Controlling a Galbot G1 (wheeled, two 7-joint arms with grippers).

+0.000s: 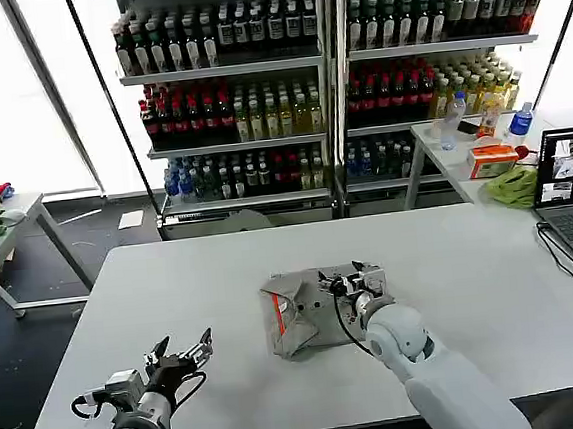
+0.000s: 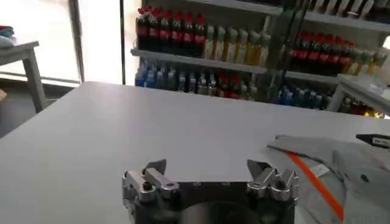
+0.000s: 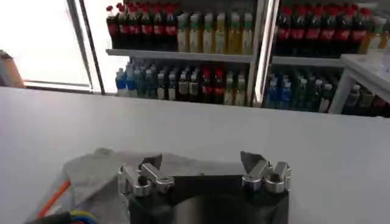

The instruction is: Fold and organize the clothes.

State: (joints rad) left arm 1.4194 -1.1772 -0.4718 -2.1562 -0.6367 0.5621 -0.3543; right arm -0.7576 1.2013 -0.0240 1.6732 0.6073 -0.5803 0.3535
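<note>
White table [image 1: 221, 270], folded grey T-shirt [image 1: 301, 319] partly hidden under released right end effector [image 1: 358, 281], left end effector [image 1: 183, 356] released.

The right claw [image 3: 202, 170] sits low in the frame, fingers spread, over a crumpled grey T-shirt [image 3: 91, 176] on the white tabletop [image 3: 183, 125]. Bottle shelves [image 3: 201, 55] span the top.

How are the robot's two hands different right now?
The right gripper is over the folded grey T-shirt at mid-table; the left gripper is over bare table near the front edge, away from the shirt. Both have their fingers spread open and hold nothing.
</note>
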